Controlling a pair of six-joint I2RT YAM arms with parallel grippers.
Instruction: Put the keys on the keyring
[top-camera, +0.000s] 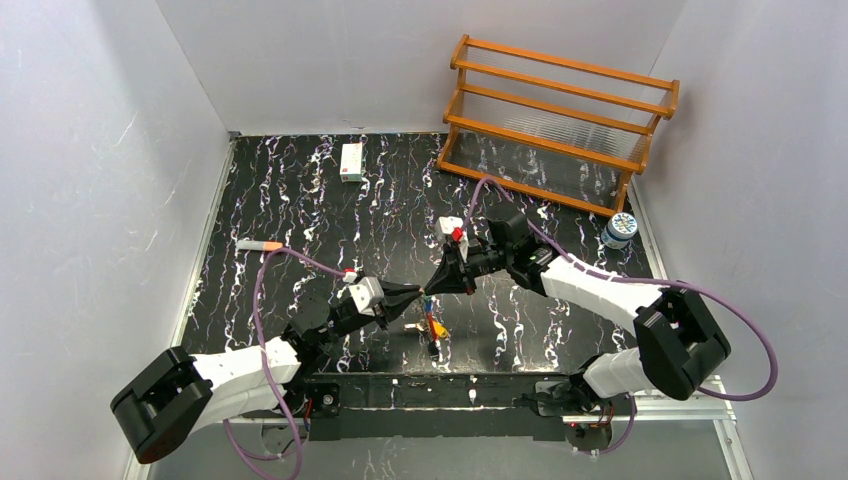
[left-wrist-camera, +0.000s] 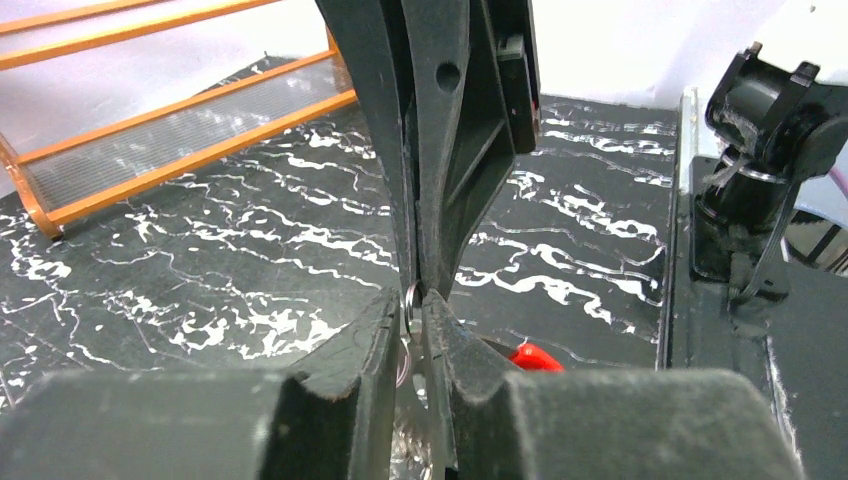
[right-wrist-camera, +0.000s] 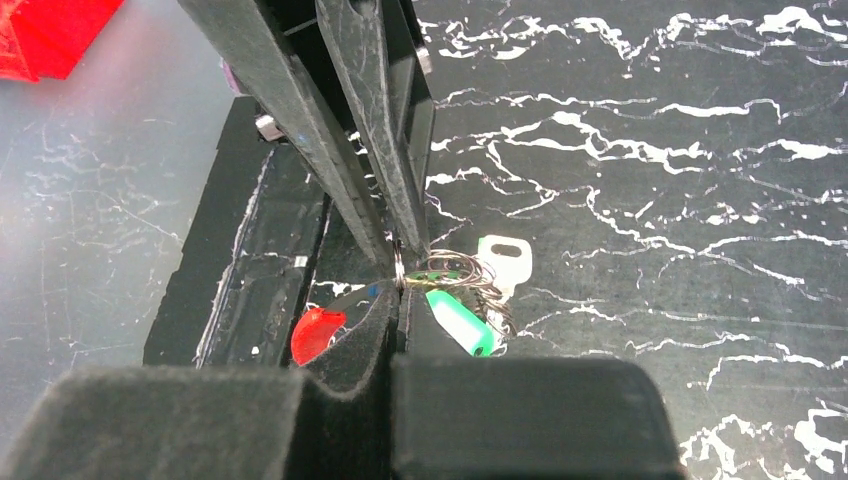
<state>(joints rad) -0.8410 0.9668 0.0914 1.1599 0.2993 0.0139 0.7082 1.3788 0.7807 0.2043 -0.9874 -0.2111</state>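
The keyring hangs over the front middle of the worktop, just ahead of the arm bases, its thin wire caught where the two tools meet tip to tip. The bunch of tags trails from that point toward the near edge. Whether the bunch hangs clear or rests on the worktop cannot be told. The left tool comes in from the left with its fingers drawn nearly together, pinching the wire. The right tool comes in from the right and rear, pressed together on the same wire, touching or all but touching the left. A green key lies just beside the pinch, on the side away from a red tag. Its long axis slants away from the tips and down toward the worktop. A white key lies just beyond it. Only a fleck of blue shows near the tips, too small to name. Whether the green key is already threaded on the wire cannot be determined. In my judgement the coming move turns on the wire between the two grips. Both tools are at the keyring, and the right tool is the nearer to the green key. Any opening or feeding of the loop must be worked in the very small space between the tips. Well apart at the back stand a white box and a wooden rack, and a marker lies to the left.
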